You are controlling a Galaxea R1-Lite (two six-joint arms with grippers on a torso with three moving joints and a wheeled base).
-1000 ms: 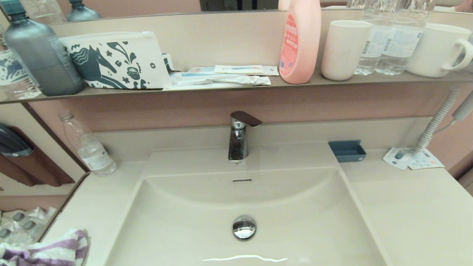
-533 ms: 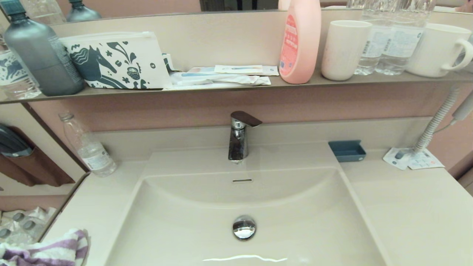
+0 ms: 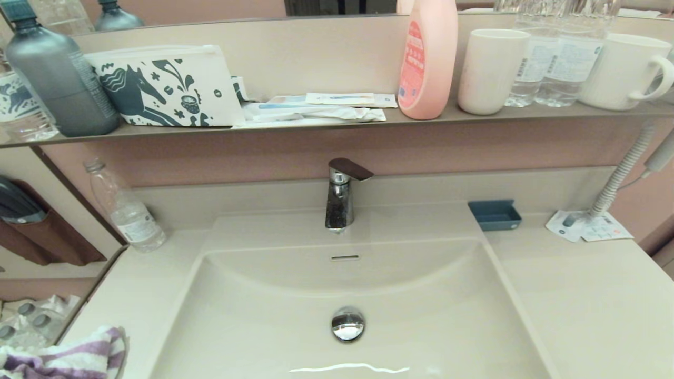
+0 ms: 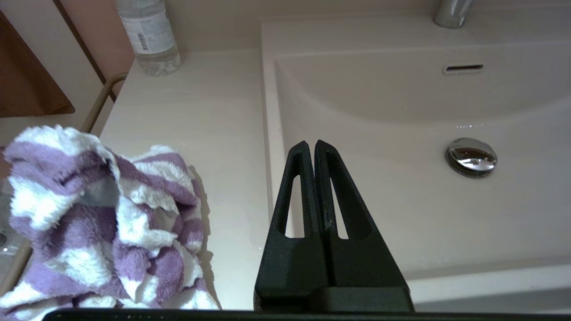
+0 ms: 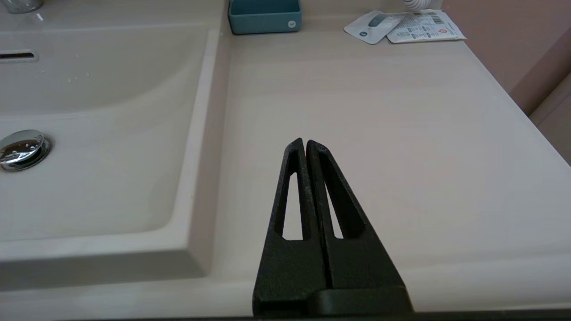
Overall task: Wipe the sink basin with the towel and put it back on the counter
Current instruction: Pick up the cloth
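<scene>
The purple and white striped towel [image 3: 68, 358] lies crumpled on the counter [image 3: 131, 295] at the front left corner, beside the sink basin [image 3: 432, 316]. In the left wrist view the towel [image 4: 98, 214] sits apart from my left gripper [image 4: 311, 145], which is shut on nothing and hangs over the basin's left rim. The chrome drain plug [image 3: 348, 323] and overflow slot [image 3: 345, 257] show in the basin. My right gripper [image 5: 304, 142] is shut and empty above the bare counter [image 5: 379, 111] right of the basin. Neither gripper shows in the head view.
A chrome faucet [image 3: 339, 195] stands behind the basin. A clear bottle [image 3: 126, 210] is at the counter's back left, a blue tray [image 3: 495, 215] and sachets [image 3: 587, 226] at the back right. The shelf [image 3: 337, 123] carries a horse-print pouch [image 3: 166, 87], bottles and cups.
</scene>
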